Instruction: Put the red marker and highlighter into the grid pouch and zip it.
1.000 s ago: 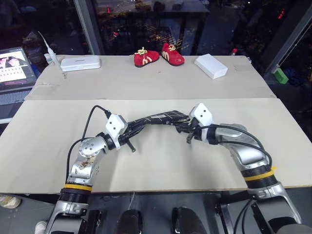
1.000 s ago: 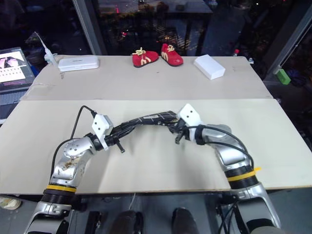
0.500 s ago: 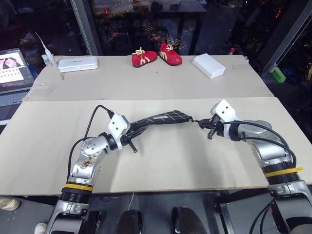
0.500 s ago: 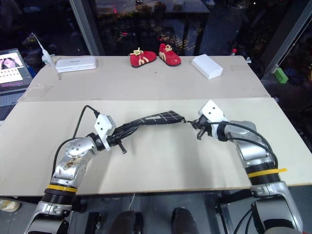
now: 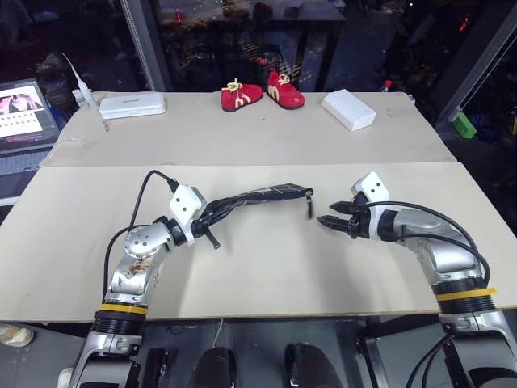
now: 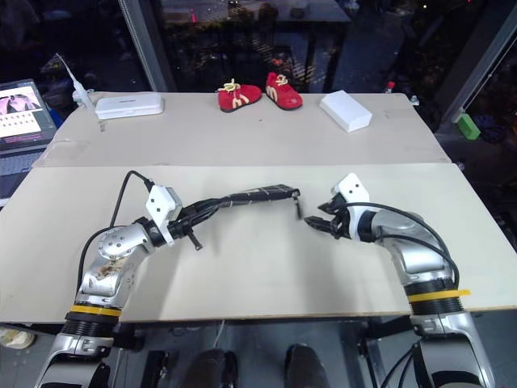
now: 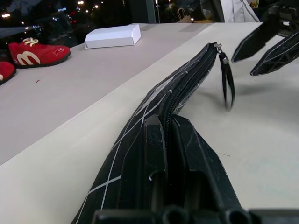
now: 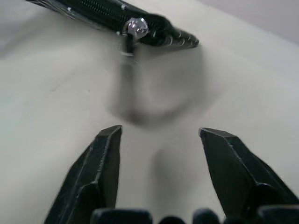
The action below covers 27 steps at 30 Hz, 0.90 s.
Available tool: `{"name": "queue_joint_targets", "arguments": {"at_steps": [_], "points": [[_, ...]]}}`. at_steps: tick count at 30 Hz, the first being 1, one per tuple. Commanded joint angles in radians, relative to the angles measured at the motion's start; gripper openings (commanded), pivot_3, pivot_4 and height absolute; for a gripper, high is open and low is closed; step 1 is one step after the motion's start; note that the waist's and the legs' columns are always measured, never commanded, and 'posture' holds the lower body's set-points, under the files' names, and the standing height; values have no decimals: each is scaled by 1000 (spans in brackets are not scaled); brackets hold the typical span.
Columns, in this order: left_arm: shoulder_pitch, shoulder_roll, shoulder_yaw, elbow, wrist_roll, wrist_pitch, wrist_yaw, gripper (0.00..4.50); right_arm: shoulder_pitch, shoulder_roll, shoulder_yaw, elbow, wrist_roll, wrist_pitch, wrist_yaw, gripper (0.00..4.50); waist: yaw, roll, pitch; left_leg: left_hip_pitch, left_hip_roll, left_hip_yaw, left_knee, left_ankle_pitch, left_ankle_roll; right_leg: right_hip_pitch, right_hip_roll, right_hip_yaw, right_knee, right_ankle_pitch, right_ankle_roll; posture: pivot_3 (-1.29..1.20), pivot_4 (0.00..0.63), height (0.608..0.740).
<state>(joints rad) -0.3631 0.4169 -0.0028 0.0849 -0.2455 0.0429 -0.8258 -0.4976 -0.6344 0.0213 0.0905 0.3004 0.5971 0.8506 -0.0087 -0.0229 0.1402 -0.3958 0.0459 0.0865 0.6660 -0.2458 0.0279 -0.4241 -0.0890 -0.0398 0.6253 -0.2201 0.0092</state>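
Note:
My left gripper [image 5: 208,218] is shut on the left end of the grid pouch [image 5: 260,196], a black fabric pouch with thin white lines, and holds it edge-up above the table. In the left wrist view the zipper runs closed along the pouch [image 7: 187,84] to its far end. The zipper pull [image 5: 308,207] dangles loose from that end. Just right of it, my right gripper [image 5: 327,221] stands open with nothing between its fingers [image 8: 105,163]. The red marker and the highlighter are hidden from view.
At the far edge of the table [image 5: 266,275] sit a pair of small red shoes [image 5: 262,93], a white box [image 5: 349,109] and a white case [image 5: 133,105]. A laptop [image 5: 28,113] stands at the far left. A green block [image 5: 463,124] lies beyond the right edge.
My right gripper had been drawing the zipper pull rightward; it has now opened, let go and backed off to the right. The pull hangs free. The left gripper still holds the pouch.

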Motion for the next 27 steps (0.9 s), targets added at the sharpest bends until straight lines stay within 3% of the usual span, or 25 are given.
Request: {"name": "queue_joint_targets", "arguments": {"at_steps": [1,9,17,23,27], "points": [[-3,18,1,-48,-35,-28,-54,0,51,-85,-116,-124,100,31,83,2866,9,0,0,0,0,0,0,0,0,0,0,0,0,0,0,0,150,740],[42,90,-52,-21,-10,-162,-221,0,285,-205,-243,-349,240,15,234,2866,19,0,0,0,0,0,0,0,1,0,0,0,-1,0,0,0,150,740],[39,69,-110,57,4,-341,-313,0,331,-194,-209,-354,205,-2,174,2866,19,0,0,2,0,1,1,0,1,2,0,2,-1,0,0,0,150,740],[31,92,-94,124,0,-367,-331,2102,316,-184,-178,-337,186,-6,155,2944,20,0,0,1,0,0,1,0,1,1,1,1,-1,-1,0,0,150,740],[63,104,-56,15,-104,-177,-300,3492,315,-198,-183,-305,175,-19,159,2944,20,0,0,1,0,0,1,0,1,1,0,1,-1,-1,0,0,150,740]]}}
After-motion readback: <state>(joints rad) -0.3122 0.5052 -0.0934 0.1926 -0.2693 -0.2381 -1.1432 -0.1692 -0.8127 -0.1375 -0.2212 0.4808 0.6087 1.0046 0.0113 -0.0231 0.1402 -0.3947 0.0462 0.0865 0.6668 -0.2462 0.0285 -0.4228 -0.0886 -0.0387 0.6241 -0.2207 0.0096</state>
